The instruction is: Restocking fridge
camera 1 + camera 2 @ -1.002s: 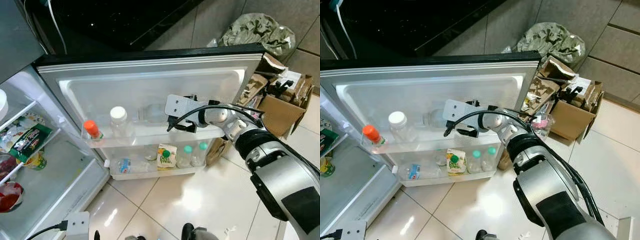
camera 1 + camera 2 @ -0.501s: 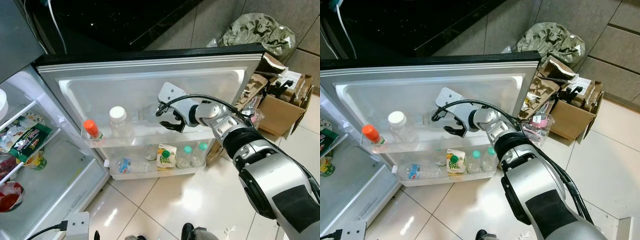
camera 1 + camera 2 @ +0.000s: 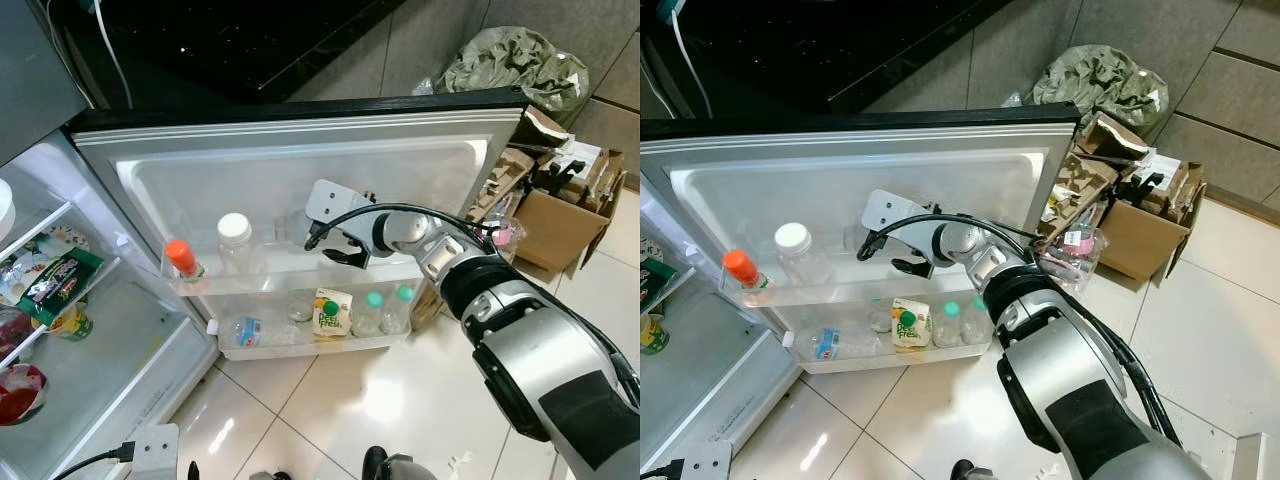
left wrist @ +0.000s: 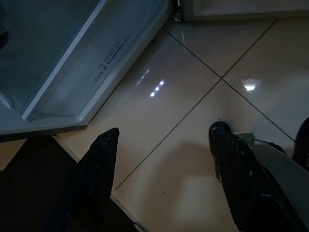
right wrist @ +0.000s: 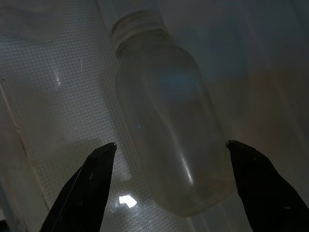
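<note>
- Two black fingers of the right gripper (image 5: pixel 171 188) stand spread wide on either side of a clear bottle (image 5: pixel 169 130) in the upper shelf (image 3: pixel 290 270) of the open fridge door (image 3: pixel 300 170); nothing is clamped yet.
- Likely slip: smooth, see-through plastic gives little purchase, so a closing pinch set off-centre could squirt the clear bottle sideways or tip it against the door wall.
- One neighbour, the white-capped bottle (image 3: pixel 236 243), stands near on the same shelf, with an orange-capped bottle (image 3: pixel 182 259) further along; a wide swing of the wrist could knock them.
- Below, the lower shelf (image 3: pixel 300 345) holds a juice carton (image 3: pixel 332 312) and green-capped bottles (image 3: pixel 386 308), where a dropped bottle would land.
- Left gripper (image 4: pixel 164 179) hangs idle over the tiled floor (image 4: pixel 193 96), fingers apart.
</note>
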Motion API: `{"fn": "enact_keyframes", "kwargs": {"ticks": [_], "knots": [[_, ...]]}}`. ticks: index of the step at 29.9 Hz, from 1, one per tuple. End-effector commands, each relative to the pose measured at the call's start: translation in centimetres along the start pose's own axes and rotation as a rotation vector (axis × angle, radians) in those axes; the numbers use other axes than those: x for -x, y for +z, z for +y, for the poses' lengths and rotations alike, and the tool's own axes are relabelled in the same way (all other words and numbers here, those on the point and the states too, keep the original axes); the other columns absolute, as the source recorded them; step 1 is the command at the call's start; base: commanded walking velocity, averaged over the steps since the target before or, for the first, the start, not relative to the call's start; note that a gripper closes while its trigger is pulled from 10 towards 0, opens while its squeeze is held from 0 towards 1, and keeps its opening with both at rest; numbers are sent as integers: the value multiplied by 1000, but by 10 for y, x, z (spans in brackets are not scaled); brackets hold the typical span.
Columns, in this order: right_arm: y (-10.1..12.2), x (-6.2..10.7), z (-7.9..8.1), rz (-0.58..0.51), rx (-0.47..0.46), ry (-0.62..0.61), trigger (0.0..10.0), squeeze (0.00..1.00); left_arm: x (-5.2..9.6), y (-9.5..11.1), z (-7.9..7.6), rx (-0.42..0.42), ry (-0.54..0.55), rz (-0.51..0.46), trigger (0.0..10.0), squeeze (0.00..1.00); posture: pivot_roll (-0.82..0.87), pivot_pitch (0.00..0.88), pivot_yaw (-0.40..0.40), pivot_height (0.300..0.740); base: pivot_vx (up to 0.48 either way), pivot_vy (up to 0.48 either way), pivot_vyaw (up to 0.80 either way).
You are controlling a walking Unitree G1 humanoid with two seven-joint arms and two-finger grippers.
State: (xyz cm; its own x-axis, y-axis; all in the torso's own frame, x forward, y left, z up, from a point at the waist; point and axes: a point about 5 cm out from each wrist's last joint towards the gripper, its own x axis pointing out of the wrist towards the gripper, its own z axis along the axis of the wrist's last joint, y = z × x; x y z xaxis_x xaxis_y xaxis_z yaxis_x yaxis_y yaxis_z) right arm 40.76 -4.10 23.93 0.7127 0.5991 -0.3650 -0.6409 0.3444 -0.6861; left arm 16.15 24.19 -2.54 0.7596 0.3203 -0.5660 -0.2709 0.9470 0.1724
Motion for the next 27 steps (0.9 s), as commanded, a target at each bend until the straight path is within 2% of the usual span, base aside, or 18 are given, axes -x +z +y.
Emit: {"fn": "enact_keyframes", "kwargs": {"ticks": [1,2,18,19,20,22,27], "knots": [[-14,-4,15,55,-31,49,4235,0,5,-15,9,-26,26,50,10000,0,25,296,-19,710,0,0,0],[-14,-5,15,57,-32,42,196,0,5,-15,9,-26,26,50,10000,0,25,296,-19,710,0,0,0],[-7,2,-3,-2,-56,-66,0,0,6,-16,8,-25,21,51,10000,0,20,292,-20,710,0,0,0],[-5,2,-3,-10,-42,-30,2314,0,6,-16,8,-24,22,52,10000,0,12,297,-18,710,0,0,0],[-2,3,-4,-14,-21,-5,10000,0,6,-17,8,-24,21,54,10000,0,8,298,-18,710,0,0,0],[1,3,-3,-15,11,26,10000,0,6,-17,9,-27,19,56,10000,0,4,301,-17,710,0,0,0],[3,1,-2,-3,50,12,10000,0,6,-16,8,-31,16,54,10000,0,4,301,-17,710,0,0,0]]}}
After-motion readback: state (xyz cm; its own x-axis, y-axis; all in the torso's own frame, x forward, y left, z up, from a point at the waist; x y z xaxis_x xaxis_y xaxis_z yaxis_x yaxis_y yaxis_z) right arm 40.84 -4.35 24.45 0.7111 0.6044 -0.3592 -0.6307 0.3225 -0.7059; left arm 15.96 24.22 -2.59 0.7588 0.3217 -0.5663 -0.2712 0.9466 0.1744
